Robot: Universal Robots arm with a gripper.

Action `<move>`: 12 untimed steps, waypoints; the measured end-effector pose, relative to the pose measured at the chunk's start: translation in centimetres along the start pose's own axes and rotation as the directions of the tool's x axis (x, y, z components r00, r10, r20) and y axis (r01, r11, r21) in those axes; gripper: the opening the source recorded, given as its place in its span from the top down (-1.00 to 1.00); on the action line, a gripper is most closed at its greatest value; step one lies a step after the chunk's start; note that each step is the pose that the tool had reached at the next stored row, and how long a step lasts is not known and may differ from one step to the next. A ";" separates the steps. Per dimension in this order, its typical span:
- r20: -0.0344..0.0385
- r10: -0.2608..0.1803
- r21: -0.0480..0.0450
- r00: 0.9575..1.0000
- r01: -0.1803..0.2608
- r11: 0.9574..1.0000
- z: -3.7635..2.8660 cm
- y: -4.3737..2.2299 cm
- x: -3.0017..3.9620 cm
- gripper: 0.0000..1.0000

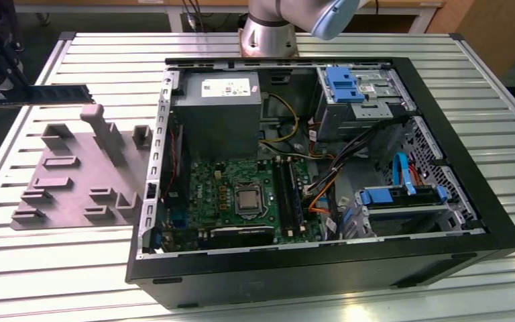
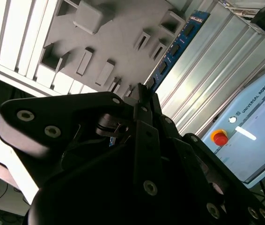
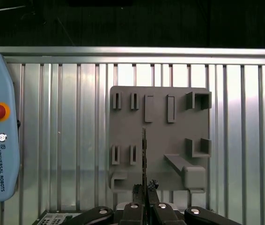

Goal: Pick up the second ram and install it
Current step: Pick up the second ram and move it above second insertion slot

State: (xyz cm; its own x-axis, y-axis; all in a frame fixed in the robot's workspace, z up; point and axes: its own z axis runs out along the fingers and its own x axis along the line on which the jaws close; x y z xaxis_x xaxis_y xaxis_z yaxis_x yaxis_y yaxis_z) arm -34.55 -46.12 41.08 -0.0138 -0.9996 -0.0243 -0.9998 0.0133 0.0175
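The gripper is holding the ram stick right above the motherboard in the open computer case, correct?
Not quite. The gripper does hold the second ram, but above the grey holder plate, not the motherboard. The first wrist view shows the plate beneath it.

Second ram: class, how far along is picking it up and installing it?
Done: the ram is picked up, clear of the grey holder. In hand: the hand grips it around its middle. Left: it is not yet in the sockets inside the case.
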 end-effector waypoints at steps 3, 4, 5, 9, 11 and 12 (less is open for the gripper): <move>0.000 0.000 0.000 1.000 0.000 1.000 0.00 -0.16 0.00 0.72; 0.000 0.000 0.000 1.000 0.000 1.000 0.00 -0.22 0.00 0.72; 0.000 0.000 0.000 1.000 0.000 1.000 0.00 -0.28 0.00 0.72; 0.000 0.000 0.000 1.000 0.000 1.000 -0.01 -0.54 -0.01 0.72; 0.000 0.000 0.000 1.000 0.000 1.000 -0.01 -0.66 -0.01 0.72; 0.000 0.000 0.000 1.000 0.000 1.000 -0.01 -0.72 -0.01 0.72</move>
State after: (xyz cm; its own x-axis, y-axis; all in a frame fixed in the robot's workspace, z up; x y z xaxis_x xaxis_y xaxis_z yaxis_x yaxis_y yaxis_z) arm -33.83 -46.12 41.08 -0.0137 -0.9996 -0.0243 -0.9998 0.0133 0.0175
